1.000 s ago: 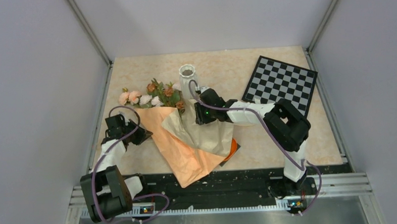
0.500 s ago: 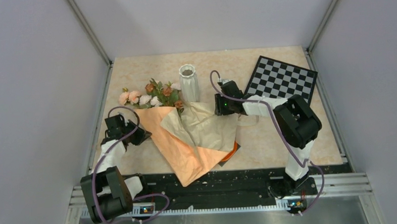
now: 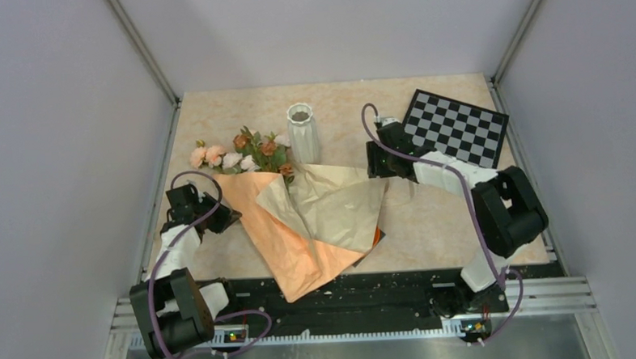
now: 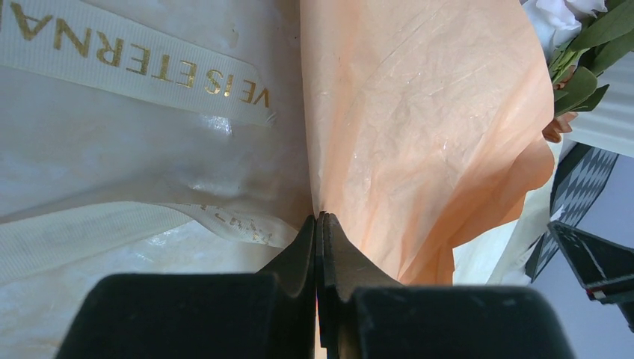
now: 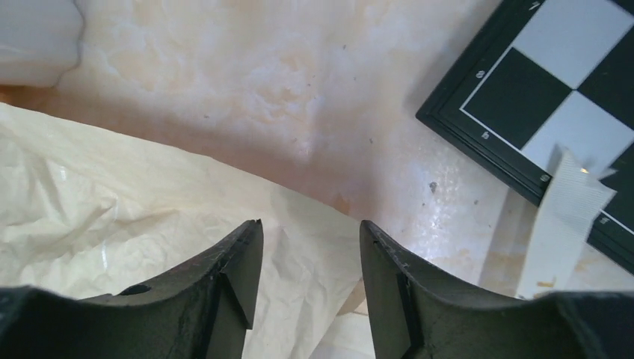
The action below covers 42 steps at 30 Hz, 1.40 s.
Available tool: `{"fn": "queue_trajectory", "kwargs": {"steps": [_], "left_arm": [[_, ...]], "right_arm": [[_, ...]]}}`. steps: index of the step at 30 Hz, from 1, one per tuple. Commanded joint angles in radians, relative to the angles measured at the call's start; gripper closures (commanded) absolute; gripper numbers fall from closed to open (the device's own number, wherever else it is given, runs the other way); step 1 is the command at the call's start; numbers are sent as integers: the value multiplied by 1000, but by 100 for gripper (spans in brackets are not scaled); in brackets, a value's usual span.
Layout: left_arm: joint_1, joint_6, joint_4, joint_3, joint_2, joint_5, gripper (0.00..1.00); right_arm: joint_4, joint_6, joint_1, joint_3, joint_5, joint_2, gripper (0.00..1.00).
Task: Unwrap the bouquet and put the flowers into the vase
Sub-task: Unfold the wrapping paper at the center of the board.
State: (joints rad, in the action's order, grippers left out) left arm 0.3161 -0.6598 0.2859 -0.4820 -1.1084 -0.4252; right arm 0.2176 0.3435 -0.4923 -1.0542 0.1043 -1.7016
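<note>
The bouquet's wrapping (image 3: 305, 224) lies spread on the table, a peach sheet under a cream sheet (image 3: 340, 203). The flowers (image 3: 245, 154) poke out at its far left end, beside the white ribbed vase (image 3: 302, 132), which stands upright. My left gripper (image 3: 226, 219) is at the wrap's left edge. In the left wrist view it (image 4: 320, 217) is shut on the edge of the peach paper (image 4: 419, 134), with the cream ribbon (image 4: 134, 63) beside it. My right gripper (image 3: 376, 166) hovers open over the cream sheet's right corner (image 5: 112, 217), with nothing between its fingers (image 5: 243, 262).
A chessboard (image 3: 450, 133) lies at the back right, close to my right gripper, and shows in the right wrist view (image 5: 568, 75) with a loose ribbon strip (image 5: 561, 217) across its edge. An orange ring (image 3: 376, 237) peeks from under the paper's right side.
My right gripper has moved right and back from the middle of the wrap toward the chessboard, drawing the cream sheet open, and its jaws have widened. The left arm has held still.
</note>
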Motion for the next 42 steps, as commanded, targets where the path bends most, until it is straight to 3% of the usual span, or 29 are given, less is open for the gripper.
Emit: {"fn": "queue_trajectory", "kwargs": {"steps": [1, 9, 20, 27, 35, 42], "left_arm": [[9, 5, -20, -12, 22, -3, 100], [12, 5, -22, -10, 30, -8, 100], [14, 5, -25, -7, 32, -14, 100], [14, 3, -27, -7, 28, -14, 100], [15, -9, -44, -12, 10, -12, 100], [15, -13, -72, -37, -35, 2, 100]], "right_arm": [[33, -10, 9, 29, 9, 153, 46], [-8, 76, 8, 211, -150, 341, 40], [-135, 203, 8, 416, -300, 442, 40], [-239, 259, 6, 459, -362, 408, 54], [-298, 263, 6, 415, -330, 316, 98], [-303, 226, 7, 268, -266, 184, 100]]}}
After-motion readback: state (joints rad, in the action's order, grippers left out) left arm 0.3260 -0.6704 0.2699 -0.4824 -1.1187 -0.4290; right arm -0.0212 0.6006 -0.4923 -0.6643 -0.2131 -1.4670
